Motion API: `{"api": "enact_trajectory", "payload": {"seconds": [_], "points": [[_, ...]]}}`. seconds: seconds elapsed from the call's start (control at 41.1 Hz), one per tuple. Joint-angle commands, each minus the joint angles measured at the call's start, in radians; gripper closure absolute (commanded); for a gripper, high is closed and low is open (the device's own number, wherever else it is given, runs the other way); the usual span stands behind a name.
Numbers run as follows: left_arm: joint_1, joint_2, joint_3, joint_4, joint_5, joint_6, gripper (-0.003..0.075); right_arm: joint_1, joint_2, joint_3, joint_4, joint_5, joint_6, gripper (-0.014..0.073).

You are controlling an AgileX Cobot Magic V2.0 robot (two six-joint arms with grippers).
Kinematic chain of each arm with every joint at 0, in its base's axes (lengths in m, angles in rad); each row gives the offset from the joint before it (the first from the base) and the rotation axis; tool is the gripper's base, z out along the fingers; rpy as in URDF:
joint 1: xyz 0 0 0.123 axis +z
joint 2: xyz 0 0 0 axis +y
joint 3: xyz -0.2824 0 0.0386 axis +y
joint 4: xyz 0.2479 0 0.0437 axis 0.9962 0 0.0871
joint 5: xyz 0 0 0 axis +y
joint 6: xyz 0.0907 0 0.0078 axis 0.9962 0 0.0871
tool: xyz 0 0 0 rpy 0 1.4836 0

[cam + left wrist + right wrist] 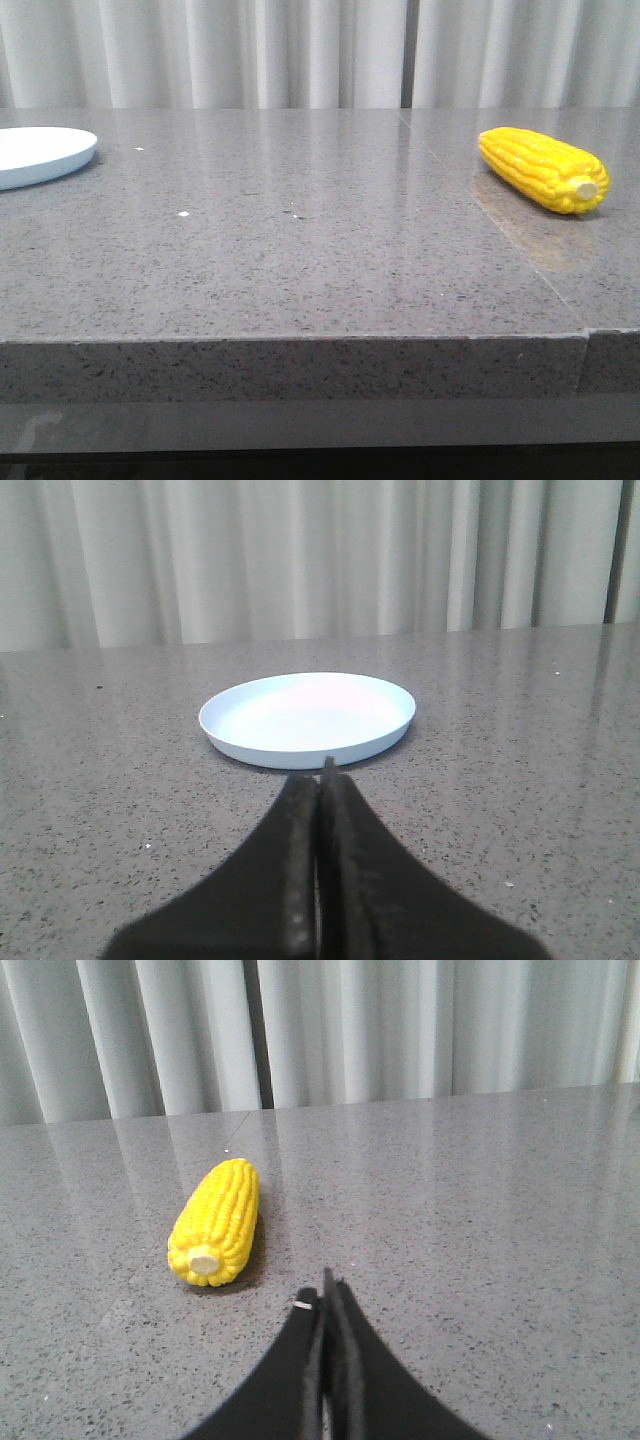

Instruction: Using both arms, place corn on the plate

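The yellow corn (545, 169) lies on its side at the table's far right, its pale stub end toward the front; it also shows in the right wrist view (216, 1222). The white plate (40, 155) sits at the table's far left, cut by the frame edge, and shows whole and empty in the left wrist view (307, 718). My left gripper (321, 780) is shut and empty, held well above the table and back from the plate. My right gripper (325, 1295) is shut and empty, held well above the table and back from the corn. Neither gripper shows in the front view.
The grey speckled stone table (300, 260) has a seam (500, 225) running front to back near the corn. A few small white crumbs (183, 214) lie on it. White curtains (300, 50) hang behind the table.
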Motion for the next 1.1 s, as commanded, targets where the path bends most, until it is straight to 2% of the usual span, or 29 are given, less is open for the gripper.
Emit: {"api": "enact_trajectory", "payload": {"seconds": [0.0,0.219,0.365,0.512,0.804,1.072], "points": [[-0.001,-0.020,0.003,-0.006,-0.081,-0.010,0.0741,0.002,-0.013,-0.017,-0.003,-0.088,-0.010,0.0662],[-0.001,-0.020,0.003,-0.006,-0.088,-0.010,0.0741,0.002,-0.013,-0.017,-0.003,-0.101,-0.010,0.0662],[-0.003,-0.020,-0.012,-0.006,-0.191,-0.010,0.0740,0.002,-0.013,-0.041,-0.003,-0.118,-0.010,0.0662],[-0.003,-0.017,-0.125,-0.006,-0.173,-0.010,0.0740,0.002,-0.012,-0.131,-0.003,-0.089,-0.010,0.0662],[-0.003,0.018,-0.455,-0.004,0.107,-0.010,0.0741,0.002,0.017,-0.390,-0.048,0.147,-0.010,0.0662],[-0.003,0.251,-0.741,-0.004,0.392,-0.010,0.0741,0.002,0.227,-0.621,-0.048,0.347,-0.010,0.0662]]}}
